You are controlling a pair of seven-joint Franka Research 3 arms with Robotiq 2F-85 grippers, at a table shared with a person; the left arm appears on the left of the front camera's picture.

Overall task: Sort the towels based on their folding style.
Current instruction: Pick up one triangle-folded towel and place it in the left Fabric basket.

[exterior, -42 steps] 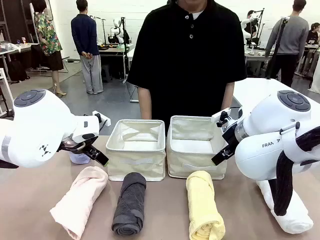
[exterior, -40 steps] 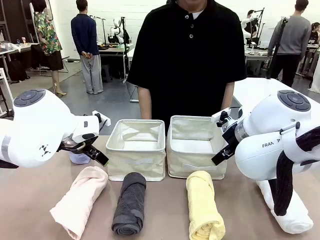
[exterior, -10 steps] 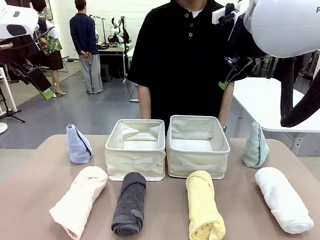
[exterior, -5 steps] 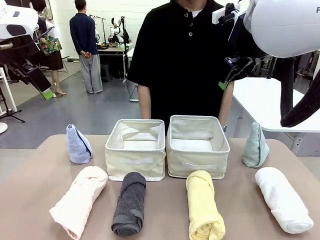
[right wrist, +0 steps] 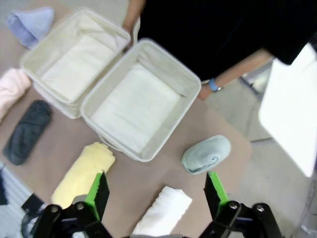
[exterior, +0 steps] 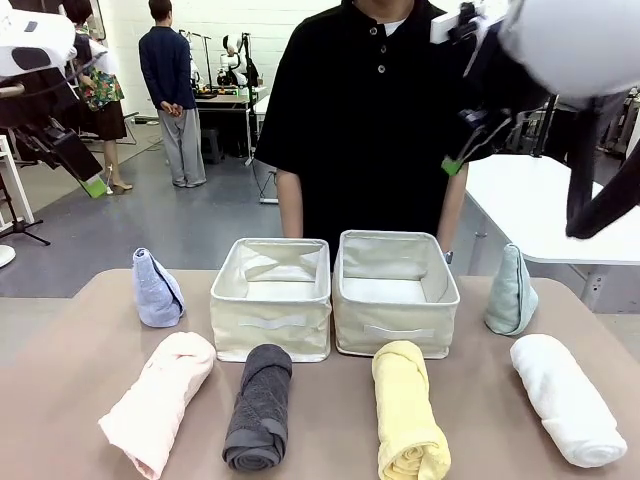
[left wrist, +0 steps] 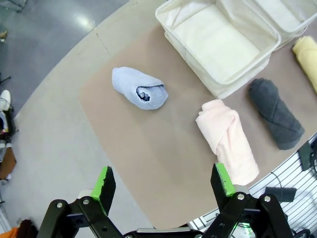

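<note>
Towels (right wrist: pixel 81 173) laid on tabletop (exterior: pixel 330 420): pink roll (exterior: pixel 160 400), grey roll (exterior: pixel 260 405), yellow roll (exterior: pixel 408 410), white roll (exterior: pixel 568 400); blue cone (exterior: pixel 156 288), teal cone (exterior: pixel 511 292). Left gripper (left wrist: pixel 163 176), right gripper (right wrist: pixel 157 181): jaws spread wide.

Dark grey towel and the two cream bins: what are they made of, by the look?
Dark grey towel: likely terry cloth, matte, nubby pile, soft edges at the rolled end. Left bin and right bin: cream woven fabric, probably canvas or cotton, matte; walls crease and bow, with a sewn strap handle.
</note>
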